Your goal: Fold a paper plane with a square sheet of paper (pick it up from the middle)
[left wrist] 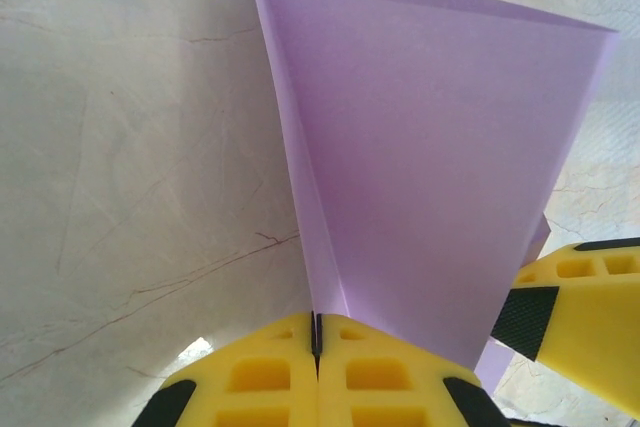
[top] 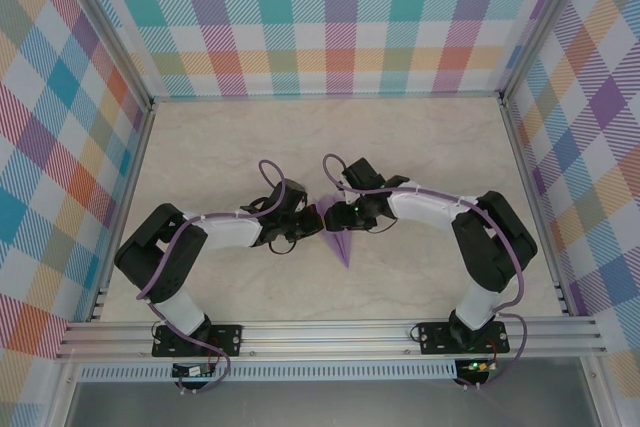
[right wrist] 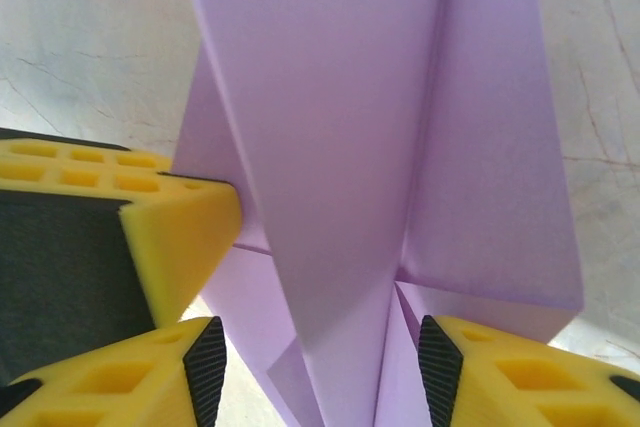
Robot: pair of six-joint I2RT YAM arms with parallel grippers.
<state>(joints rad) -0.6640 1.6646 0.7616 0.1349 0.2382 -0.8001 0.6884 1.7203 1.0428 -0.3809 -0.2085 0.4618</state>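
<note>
— What does the overhead view give you?
— My left gripper (top: 311, 225) and right gripper (top: 336, 217) meet mid-table (top: 430, 147) at the slim lavender paper plane (top: 340, 243), with its point toward my bases.
— And the left wrist?
— My left jaws are clamped on the plane's crease. A yellow right finger (left wrist: 575, 302) crowds its lower edge.
— The right wrist?
— My right jaws stand apart, straddling the plane. The left's yellow finger (right wrist: 165, 227) blocks one side.

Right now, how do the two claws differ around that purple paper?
The left gripper is shut, pinching a fold of the paper; the right gripper stands open, the paper passing between its spread fingers. The left gripper reaches in from the left side, the right gripper from the right. Both have yellow fingers with black pads and meet at the same paper.
</note>
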